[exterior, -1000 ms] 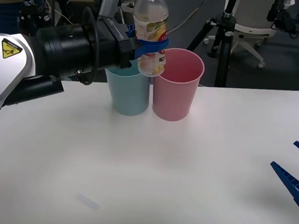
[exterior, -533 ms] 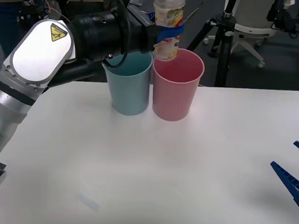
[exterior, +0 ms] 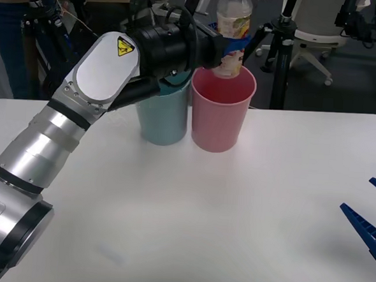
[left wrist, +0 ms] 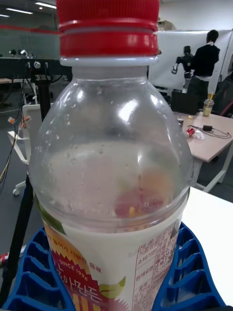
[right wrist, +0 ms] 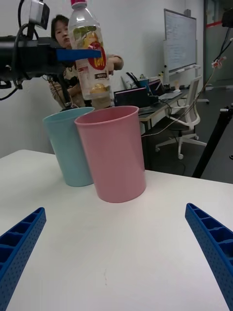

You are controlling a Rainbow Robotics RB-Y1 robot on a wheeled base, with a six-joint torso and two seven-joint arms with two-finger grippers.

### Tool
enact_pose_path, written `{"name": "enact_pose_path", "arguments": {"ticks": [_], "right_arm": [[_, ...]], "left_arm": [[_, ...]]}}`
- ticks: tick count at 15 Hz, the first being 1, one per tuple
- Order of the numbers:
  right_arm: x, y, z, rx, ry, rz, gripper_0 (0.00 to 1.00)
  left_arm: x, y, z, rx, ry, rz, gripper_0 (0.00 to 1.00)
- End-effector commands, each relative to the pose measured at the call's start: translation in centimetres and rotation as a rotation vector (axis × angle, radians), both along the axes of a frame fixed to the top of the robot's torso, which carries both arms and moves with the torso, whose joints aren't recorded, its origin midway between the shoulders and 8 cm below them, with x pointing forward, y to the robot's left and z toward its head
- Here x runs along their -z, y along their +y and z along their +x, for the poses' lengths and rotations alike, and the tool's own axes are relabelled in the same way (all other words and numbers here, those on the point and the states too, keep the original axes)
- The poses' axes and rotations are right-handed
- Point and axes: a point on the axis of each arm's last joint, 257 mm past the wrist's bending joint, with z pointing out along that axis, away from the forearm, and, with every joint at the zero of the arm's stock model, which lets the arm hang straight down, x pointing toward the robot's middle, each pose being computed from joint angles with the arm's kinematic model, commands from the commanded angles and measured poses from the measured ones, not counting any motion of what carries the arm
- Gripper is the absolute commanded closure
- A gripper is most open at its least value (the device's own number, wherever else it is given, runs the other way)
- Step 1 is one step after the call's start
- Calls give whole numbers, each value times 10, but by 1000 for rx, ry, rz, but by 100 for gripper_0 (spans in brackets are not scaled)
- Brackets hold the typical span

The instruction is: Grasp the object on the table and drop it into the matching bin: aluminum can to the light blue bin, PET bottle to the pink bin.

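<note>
My left gripper is shut on the PET bottle, a small clear bottle with a red cap and a pale label. It holds the bottle upright in the air, its base just above the rim of the pink bin. The light blue bin stands against the pink one on its left, at the far side of the table. In the right wrist view the bottle hangs over the pink bin, beside the light blue bin. My right gripper hangs open well above the table's right edge.
A black tripod and a white office chair stand behind the table's far edge. My left arm stretches across the table's left part toward the bins. The white tabletop in front of the bins is bare.
My left gripper has carried the bottle to the right, from above the light blue bin's rim to above the pink bin. The right gripper has not moved.
</note>
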Motion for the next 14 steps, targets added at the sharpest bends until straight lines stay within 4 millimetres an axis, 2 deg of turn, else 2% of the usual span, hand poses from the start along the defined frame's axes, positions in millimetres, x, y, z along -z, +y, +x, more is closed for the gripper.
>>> {"name": "enact_pose_path", "arguments": {"ticks": [1,6,9,10,12,14], "right_arm": [[0,0,0,0,0,0,0],[0,0,0,0,0,0,0],[0,0,0,0,0,0,0],[0,0,0,0,0,0,0],[0,0,0,0,0,0,0],[0,0,0,0,0,0,0]], "left_arm": [[10,-9,5,-16,15,-6,99],[21,-23,-1,-4,23,15,99],[19,-24,-2,-2,30,-2,96],[16,-24,-1,-6,29,-12,60],[16,-23,0,-8,26,-13,0],[16,-24,-1,-7,28,-16,0]]}}
